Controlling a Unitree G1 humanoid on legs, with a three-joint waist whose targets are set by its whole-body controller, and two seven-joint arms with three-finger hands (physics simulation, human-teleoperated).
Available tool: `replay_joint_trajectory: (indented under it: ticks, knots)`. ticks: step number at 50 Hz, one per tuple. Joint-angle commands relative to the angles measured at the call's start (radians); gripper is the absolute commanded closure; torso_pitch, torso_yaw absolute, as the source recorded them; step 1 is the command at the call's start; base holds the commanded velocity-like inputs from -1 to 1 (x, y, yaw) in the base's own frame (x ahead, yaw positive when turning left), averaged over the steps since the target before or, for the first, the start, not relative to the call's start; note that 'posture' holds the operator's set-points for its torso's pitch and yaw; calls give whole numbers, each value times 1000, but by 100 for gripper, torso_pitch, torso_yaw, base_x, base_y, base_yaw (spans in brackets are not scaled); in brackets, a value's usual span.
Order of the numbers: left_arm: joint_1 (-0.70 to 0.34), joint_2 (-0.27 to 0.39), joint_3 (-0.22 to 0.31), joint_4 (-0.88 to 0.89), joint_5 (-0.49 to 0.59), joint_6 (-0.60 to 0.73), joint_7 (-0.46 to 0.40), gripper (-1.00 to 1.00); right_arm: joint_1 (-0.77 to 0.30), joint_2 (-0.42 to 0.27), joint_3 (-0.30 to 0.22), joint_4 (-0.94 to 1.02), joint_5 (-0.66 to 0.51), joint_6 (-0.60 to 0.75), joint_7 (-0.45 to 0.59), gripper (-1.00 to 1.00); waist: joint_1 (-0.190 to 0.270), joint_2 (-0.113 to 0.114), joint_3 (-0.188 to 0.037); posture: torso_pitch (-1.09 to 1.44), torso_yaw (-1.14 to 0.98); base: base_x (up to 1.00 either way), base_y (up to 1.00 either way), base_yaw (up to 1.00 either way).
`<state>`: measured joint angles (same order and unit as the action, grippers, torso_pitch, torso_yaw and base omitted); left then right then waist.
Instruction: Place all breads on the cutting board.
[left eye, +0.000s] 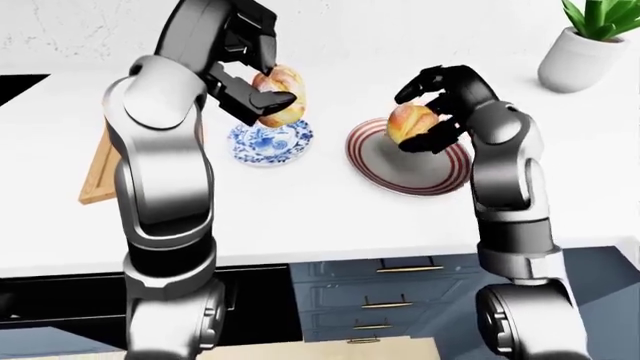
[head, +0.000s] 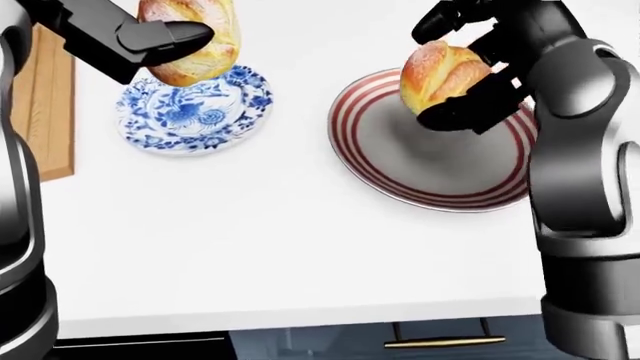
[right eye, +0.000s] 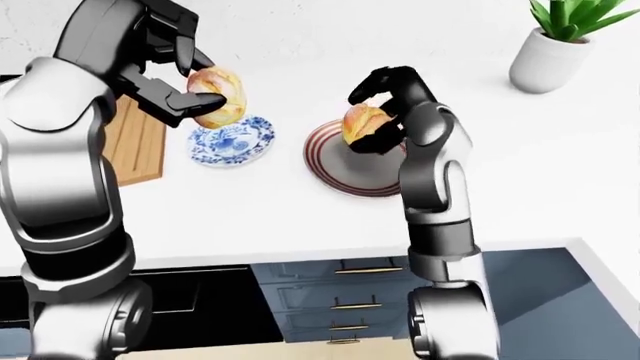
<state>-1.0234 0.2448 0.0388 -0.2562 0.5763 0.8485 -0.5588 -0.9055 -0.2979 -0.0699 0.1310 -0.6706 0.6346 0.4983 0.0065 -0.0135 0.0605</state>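
One bread roll (head: 185, 41) is being held above the blue plate (head: 190, 112) by the closed left hand (head: 140, 37) and another bread (head: 445, 75) over the striped plate (head: 430, 161) by the right hand (head: 475, 67), both probably being readied for carrying leftward to the cutting board (head: 50, 105) on the table (head: 300, 247).

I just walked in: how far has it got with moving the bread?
Nothing is on the cutting board yet. Each hand grips a bread roll, lifted above its plate: the left hand over the blue plate, the right hand over the striped plate. Both rolls remain to be placed.
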Motion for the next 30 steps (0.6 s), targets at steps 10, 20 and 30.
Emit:
replay_joint_trajectory:
  ticks: [10, 20, 30]
  knots:
    - [-51, 22, 12, -39, 17, -1, -8, 100, -73, -27, -14, -179, -16, 80, 79, 100, -7, 1, -56, 0, 0, 0, 5, 0]
    - [-55, 21, 8, -51, 27, 9, -20, 100, -87, -23, -16, -216, -6, 111, 102, 100, 11, -14, -44, 0, 0, -14, 66, 0]
    - [-66, 22, 10, -49, 32, 13, -29, 100, -89, -27, -16, -208, 12, 115, 97, 100, 37, 119, -70, 0, 0, -16, 31, 48]
